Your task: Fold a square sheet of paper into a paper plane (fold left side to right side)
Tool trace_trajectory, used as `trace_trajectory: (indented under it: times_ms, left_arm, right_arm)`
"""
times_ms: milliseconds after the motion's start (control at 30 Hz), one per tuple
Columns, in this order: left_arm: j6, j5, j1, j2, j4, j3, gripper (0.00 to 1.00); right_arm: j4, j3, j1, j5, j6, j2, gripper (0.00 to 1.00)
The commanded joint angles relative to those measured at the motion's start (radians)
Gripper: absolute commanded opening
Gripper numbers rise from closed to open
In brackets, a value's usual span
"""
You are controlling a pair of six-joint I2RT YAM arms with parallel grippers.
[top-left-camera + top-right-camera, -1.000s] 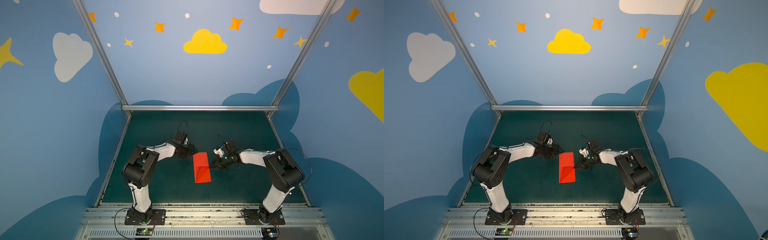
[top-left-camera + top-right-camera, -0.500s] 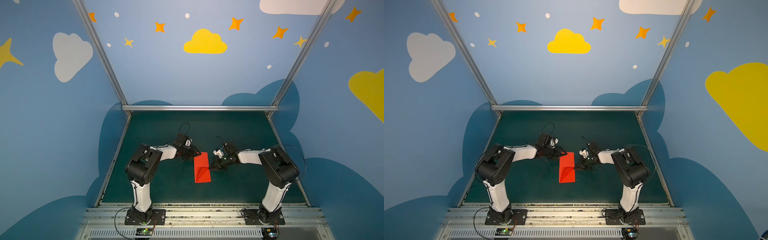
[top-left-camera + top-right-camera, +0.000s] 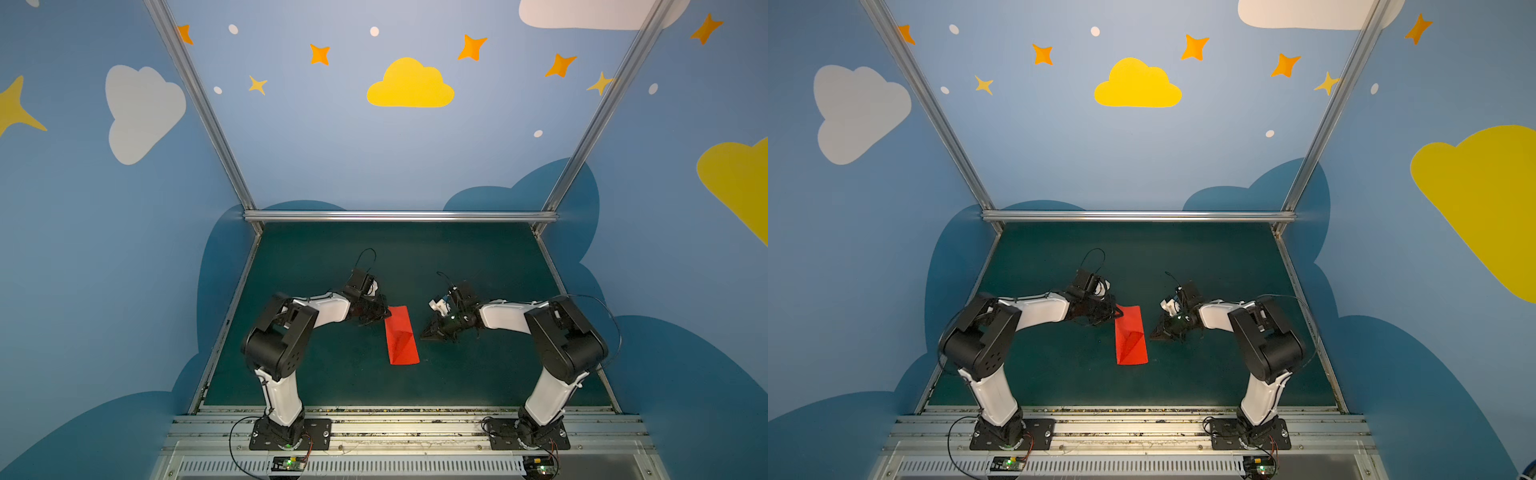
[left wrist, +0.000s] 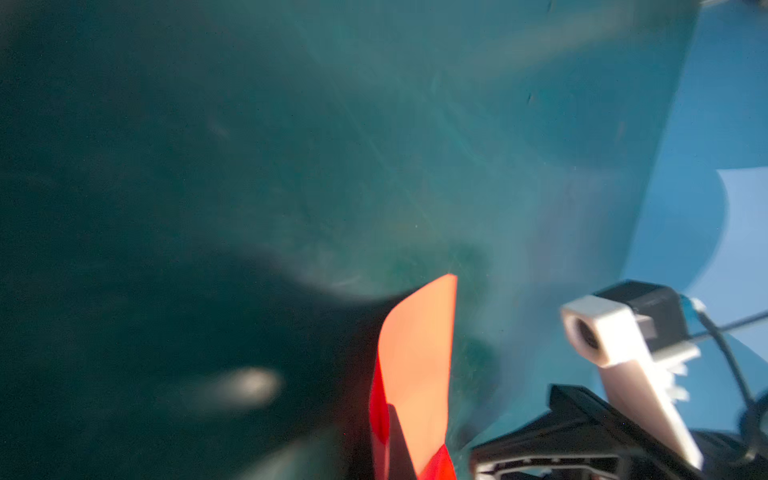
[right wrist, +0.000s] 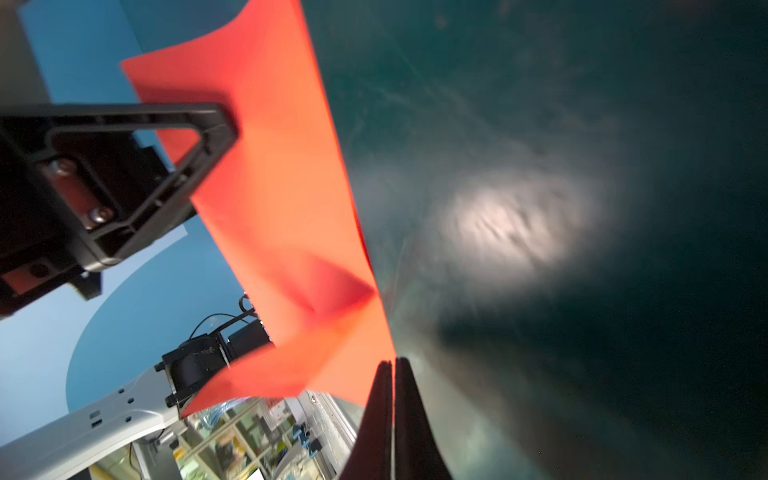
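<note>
1. Thin bright red folded paper sheet (image 3: 401, 336) lies mid-mat, clear of every edge of the dark green table mat (image 3: 478, 257);
2. left gripper (image 3: 383, 315) pinches its far-left corner;
3. right gripper (image 3: 427, 333), fingers pressed together, empty, beside its right edge.

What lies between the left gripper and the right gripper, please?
The red paper lies between left gripper and right gripper on the green mat, seen in both top views.

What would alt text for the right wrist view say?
Folded red paper lies on a dark green table, one flap curling up. The shut right gripper points at its edge; the left gripper grips a corner.
</note>
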Motion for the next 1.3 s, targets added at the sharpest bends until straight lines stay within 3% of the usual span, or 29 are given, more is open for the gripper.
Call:
trace_trajectory:
  times_ms: [0,233,400,533,700,867,900,967,1133,1267]
  left_arm:
    - [0.107,-0.293,-0.024,-0.137,-0.283,0.121,0.04]
    - [0.187,-0.649,-0.157,-0.13,-0.618,0.34,0.04]
    - [0.175,-0.846,-0.272,0.001,-0.787,0.49,0.04]
    - [0.129,-0.94,-0.366,0.134,-0.882,0.602,0.04]
    - [0.054,-0.92,-0.459,0.302,-0.922,0.707,0.04]
    - [0.029,-0.837,-0.496,0.4,-0.88,0.769,0.32]
    - [0.029,-0.808,-0.496,0.405,-0.862,0.777,0.42]
    - [0.029,-0.748,-0.496,0.404,-0.82,0.788,0.51]
    - [0.021,-0.652,-0.471,0.362,-0.764,0.82,0.63]
    - [0.01,-0.535,-0.404,0.254,-0.661,0.748,0.7]
  right_arm:
    - [-0.079,-0.003,-0.041,0.028,-0.028,-0.104,0.0]
    - [-0.131,-0.009,-0.111,0.031,-0.073,-0.169,0.0]
    - [-0.139,-0.033,-0.142,0.047,-0.095,-0.198,0.0]
    - [-0.15,-0.06,-0.165,0.065,-0.117,-0.223,0.0]
    - [-0.16,-0.093,-0.206,0.075,-0.138,-0.237,0.0]
    - [-0.179,-0.125,-0.268,0.073,-0.156,-0.258,0.0]
    - [-0.185,-0.131,-0.28,0.072,-0.16,-0.265,0.0]
    - [-0.199,-0.139,-0.304,0.073,-0.167,-0.279,0.0]
    - [-0.23,-0.138,-0.344,0.067,-0.183,-0.306,0.0]
    - [-0.246,-0.13,-0.338,0.044,-0.194,-0.31,0.01]
